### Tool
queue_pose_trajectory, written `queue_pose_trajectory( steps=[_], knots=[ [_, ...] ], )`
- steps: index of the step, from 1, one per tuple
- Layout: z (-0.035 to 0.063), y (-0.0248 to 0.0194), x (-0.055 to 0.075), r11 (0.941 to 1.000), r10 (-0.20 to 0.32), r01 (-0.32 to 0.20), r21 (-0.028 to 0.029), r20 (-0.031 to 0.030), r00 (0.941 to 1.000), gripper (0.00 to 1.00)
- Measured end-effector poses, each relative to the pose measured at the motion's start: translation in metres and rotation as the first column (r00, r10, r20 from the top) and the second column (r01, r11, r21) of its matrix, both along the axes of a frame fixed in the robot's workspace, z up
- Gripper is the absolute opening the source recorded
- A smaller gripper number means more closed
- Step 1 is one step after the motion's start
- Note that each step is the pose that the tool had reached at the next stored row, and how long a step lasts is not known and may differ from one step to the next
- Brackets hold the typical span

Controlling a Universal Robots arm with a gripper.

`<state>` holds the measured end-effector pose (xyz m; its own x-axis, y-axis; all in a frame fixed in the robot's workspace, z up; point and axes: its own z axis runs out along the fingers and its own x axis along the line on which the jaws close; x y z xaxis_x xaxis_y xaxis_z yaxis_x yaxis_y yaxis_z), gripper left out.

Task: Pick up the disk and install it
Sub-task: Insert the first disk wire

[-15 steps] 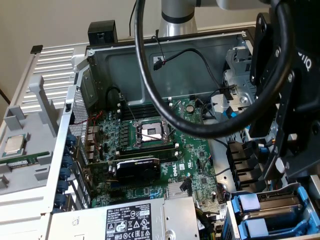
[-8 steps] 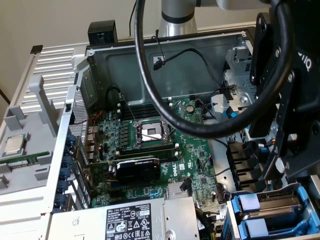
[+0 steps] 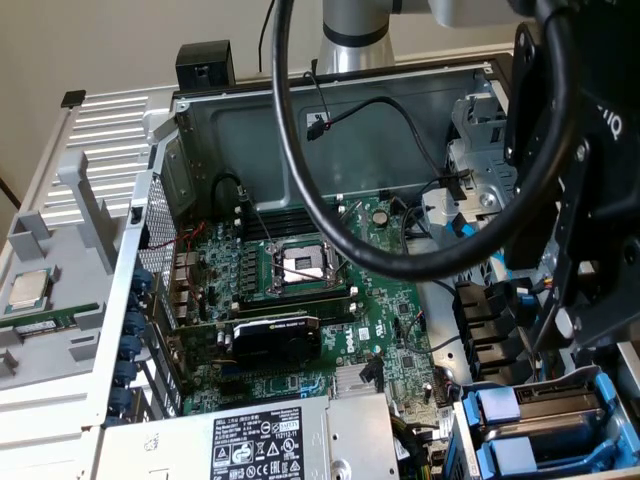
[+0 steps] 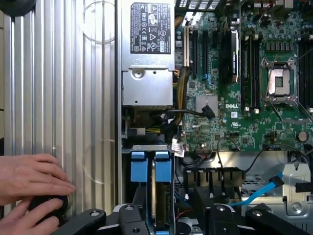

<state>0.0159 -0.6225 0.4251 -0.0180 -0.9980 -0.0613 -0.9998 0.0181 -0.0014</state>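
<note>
Gripper [image 4: 171, 223] poised over the drive cage of an open Dell tower.
Disk [image 4: 164, 169], blue-framed and set on edge, sits in the cage directly beneath the gripper [image 3: 570, 300], next to a second blue carrier; contact between the two, and how wide the gripper stands, cannot be told. Beyond the gripper: power supply [image 4: 146, 58], green motherboard [image 4: 230, 122] with processor socket [image 4: 278, 81], black graphics card [image 3: 275, 340]. Off to the gripper's side: a person's hands [image 4: 29, 181] on a black knob [image 4: 46, 205], on a ribbed silver panel [image 4: 58, 98].
</note>
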Motion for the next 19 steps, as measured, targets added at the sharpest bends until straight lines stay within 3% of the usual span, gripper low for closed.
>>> queue_pose_trajectory(
  steps=[2,4,7,10,12,16,19],
  knots=[
    [-0.0001,0.0014,0.000,1.0000,-0.002,0.002,0.0042,0.0206,0.9998,0.51],
    [0.0001,0.0035,0.000,1.0000,-0.003,0.003,0.0047,0.0384,0.9993,0.51],
    [0.0000,0.0073,0.000,1.0000,-0.008,0.007,0.0049,0.0519,0.9986,0.51],
    [-0.0001,0.0114,0.000,0.9999,-0.012,0.011,0.0048,0.0576,0.9983,0.51],
    [-0.0002,0.0144,0.000,0.9999,-0.013,0.013,0.0037,0.0581,0.9982,0.51],
    [-0.0004,0.0209,0.000,0.9999,-0.015,0.015,-0.0009,0.0606,0.9981,0.51],
    [-0.0009,0.0275,0.001,0.9999,-0.014,0.015,-0.0067,0.0616,0.9980,0.59]
  ],
)
